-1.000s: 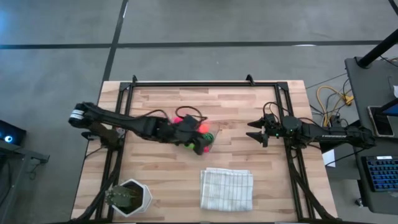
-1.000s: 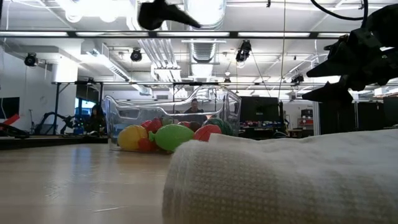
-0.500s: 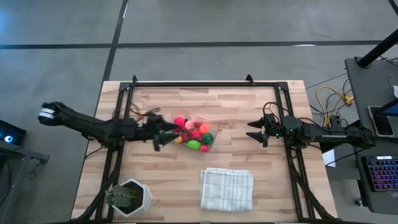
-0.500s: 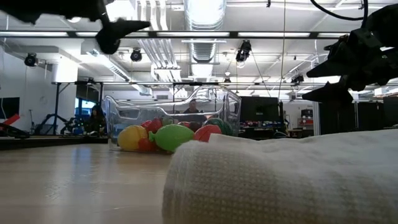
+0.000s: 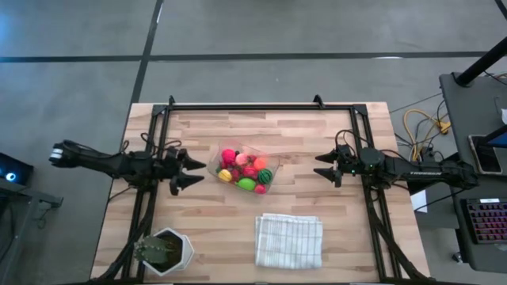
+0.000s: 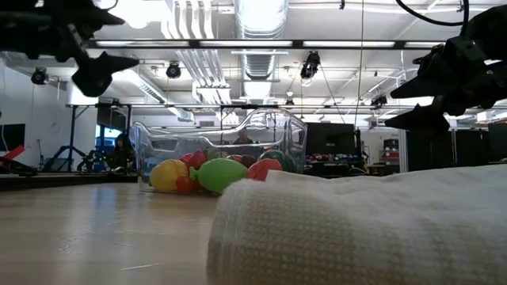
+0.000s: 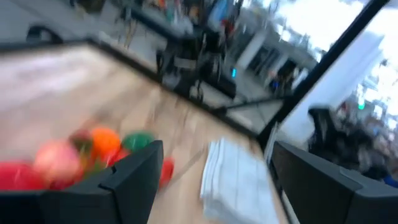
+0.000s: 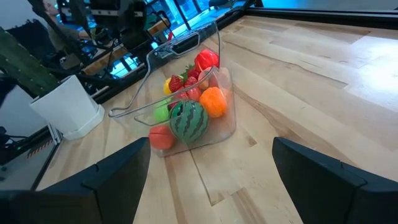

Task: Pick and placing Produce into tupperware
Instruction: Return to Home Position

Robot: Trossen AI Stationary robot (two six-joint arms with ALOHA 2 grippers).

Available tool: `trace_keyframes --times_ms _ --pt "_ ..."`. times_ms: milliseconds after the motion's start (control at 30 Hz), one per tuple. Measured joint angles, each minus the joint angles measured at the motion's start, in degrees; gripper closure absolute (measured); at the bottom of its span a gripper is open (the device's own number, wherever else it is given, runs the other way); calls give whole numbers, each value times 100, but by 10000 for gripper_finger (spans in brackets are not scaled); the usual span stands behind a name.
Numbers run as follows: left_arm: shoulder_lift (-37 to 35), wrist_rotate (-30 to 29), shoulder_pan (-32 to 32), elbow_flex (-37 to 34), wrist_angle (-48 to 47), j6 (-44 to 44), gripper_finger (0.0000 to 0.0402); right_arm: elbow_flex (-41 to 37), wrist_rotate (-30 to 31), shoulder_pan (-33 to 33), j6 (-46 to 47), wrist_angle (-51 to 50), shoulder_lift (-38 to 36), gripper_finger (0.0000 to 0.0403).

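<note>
The clear tupperware [image 5: 217,157] stands on its base at the middle of the wooden table, and the produce [image 5: 245,170] lies heaped inside it: pink, orange, yellow and green pieces, red berries and a striped green ball [image 8: 188,119]. My left gripper [image 5: 198,172] hangs open and level just left of the tupperware, clear of it, with nothing between its fingers. In the low view my left gripper [image 6: 127,36] is high above the table. My right gripper [image 5: 321,169] waits open to the right of the tupperware, pointing at it.
A folded white cloth [image 5: 288,240] lies near the front edge, right of centre. A green plant in a white hexagonal pot [image 5: 162,252] stands at the front left corner. Black frame rails [image 5: 238,107] run along the far edge and both sides.
My left gripper has drawn back from over the tupperware toward the table's left edge, sinking and tipping to level as it went. The tupperware and the produce in it have stayed where they were.
</note>
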Motion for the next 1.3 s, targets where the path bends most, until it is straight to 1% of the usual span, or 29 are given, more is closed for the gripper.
trace_keyframes --times_ms 100,167,300,400,467,600,667,800,967,1100,1300 --pt "-519 214 0 -16 -826 -2 113 -2 -1 0 -2 2 0 74" --pt "-979 240 0 -16 -1170 98 113 0 1 0 -2 0 0 74" --pt "-1661 216 0 -48 -1665 280 113 0 -1 1 -2 2 0 74" --pt "-2031 186 0 -70 -2177 312 113 0 0 2 -2 0 0 74" --pt "-1984 82 0 -97 -2506 301 113 0 -1 0 -2 2 2 74" --pt "-1785 42 0 -113 -2669 288 113 0 -1 2 -2 0 0 74" --pt "-1738 43 0 -199 -2917 290 113 0 2 2 -2 0 -4 74" --pt "-1619 -115 0 -334 -2842 292 113 0 -1 0 -2 2 -3 74" --pt "-1543 -108 0 -592 -2781 290 114 0 1 0 -2 4 0 74" --pt "-1358 -110 0 -593 -2712 290 114 -2 -1 0 -2 4 0 74" --pt "-1313 -109 0 -608 -2649 290 114 0 1 1 -2 2 0 74"
